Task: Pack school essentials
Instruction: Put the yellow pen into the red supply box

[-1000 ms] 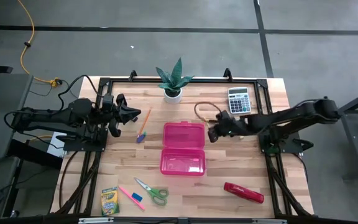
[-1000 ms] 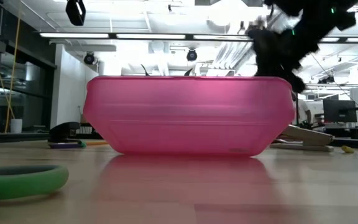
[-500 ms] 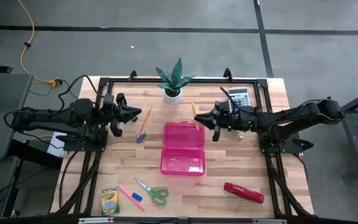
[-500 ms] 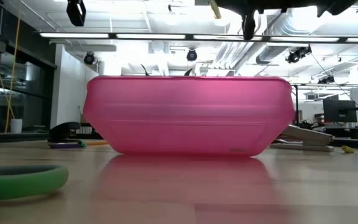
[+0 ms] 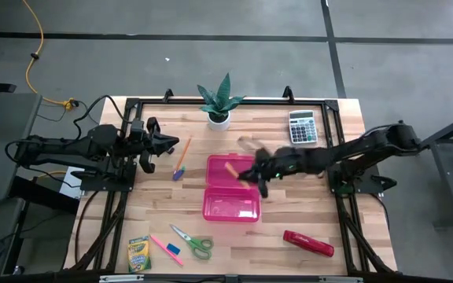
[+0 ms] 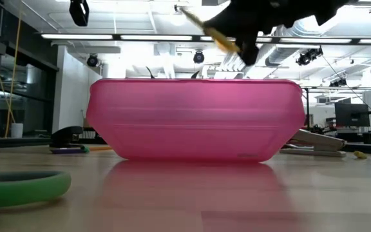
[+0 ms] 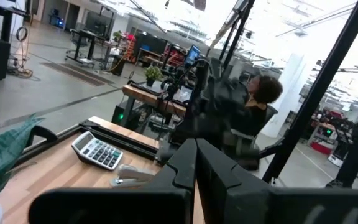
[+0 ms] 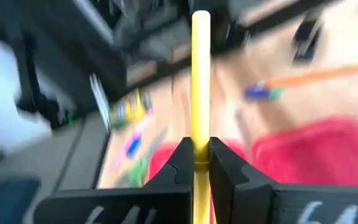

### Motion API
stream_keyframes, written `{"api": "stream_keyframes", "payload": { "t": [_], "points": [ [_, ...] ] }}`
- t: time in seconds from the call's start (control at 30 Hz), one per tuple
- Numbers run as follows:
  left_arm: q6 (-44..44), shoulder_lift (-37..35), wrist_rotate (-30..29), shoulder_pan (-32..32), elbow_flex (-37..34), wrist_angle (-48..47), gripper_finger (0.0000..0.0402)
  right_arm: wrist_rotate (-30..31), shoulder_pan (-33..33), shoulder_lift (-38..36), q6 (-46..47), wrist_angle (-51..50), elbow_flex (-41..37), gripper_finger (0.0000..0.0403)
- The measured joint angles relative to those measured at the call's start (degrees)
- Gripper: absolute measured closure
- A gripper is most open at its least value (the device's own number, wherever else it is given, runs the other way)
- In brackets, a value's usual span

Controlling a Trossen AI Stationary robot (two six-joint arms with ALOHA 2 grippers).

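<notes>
Now the right claw (image 5: 252, 174) hangs over the upper half of the pink box (image 5: 231, 189), clamped on a yellow pencil (image 8: 200, 81) that juts out past its fingertips. At nine o'clock on the table (image 5: 305, 216), the left claw (image 5: 163, 144) waits with its fingers together. Crayon box (image 5: 138, 254), pink marker (image 5: 162, 246) and green-handled scissors (image 5: 193, 243) lie near seven o'clock.

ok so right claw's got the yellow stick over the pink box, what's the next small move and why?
Probably lower it a little and open. The right claw is shut on the yellow stick and hangs above the open pink box, with the stick clear of the rim in the low view. Releasing from that height risks a bounce out. The left claw waits shut at the table's left edge.
</notes>
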Motion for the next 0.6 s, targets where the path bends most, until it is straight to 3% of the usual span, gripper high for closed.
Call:
{"api": "stream_keyframes", "payload": {
  "t": [0.17, 0.6],
  "points": [
    [-0.01, 0.00, -0.02, 0.00, 0.00, 0.15, 0.0401, -3.07, 2.17, 8.66, -0.77, -9.03, 5.75, 0.0402],
    [4.55, 0.00, -0.11, 0.02, 0.00, 0.06, 0.0401, -1.77, 6.21, 22.76, -0.31, -33.71, 20.57, 0.0391]
  ]
}}
